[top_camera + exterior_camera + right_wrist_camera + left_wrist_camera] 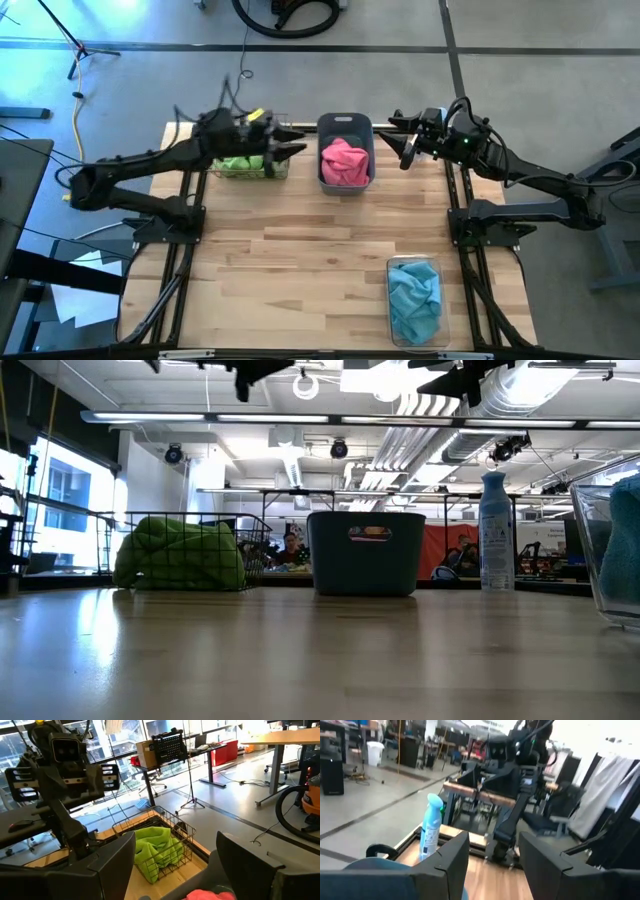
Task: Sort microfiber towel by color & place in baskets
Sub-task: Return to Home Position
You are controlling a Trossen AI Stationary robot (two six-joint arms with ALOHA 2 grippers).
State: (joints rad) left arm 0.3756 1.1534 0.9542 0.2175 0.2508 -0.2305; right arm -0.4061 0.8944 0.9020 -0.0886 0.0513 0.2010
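Note:
Lime green towels (238,162) lie heaped in the dark wire basket (272,172) at the table's far left, also seen in the right wrist view as green towels (157,850). A pink towel (345,160) fills the grey-blue tub (345,125) at far centre. Light blue towels (413,298) sit in the clear bin (415,262) near the front right. My left gripper (293,141) hangs open in the air between the wire basket and the tub. My right gripper (405,152) hangs open just right of the tub. Both hold nothing.
A pale blue spray bottle (495,530) stands on the far right of the table, also in the left wrist view (431,827). Bare wooden tabletop (300,260) spans the middle and near left. The two grippers face each other across the tub.

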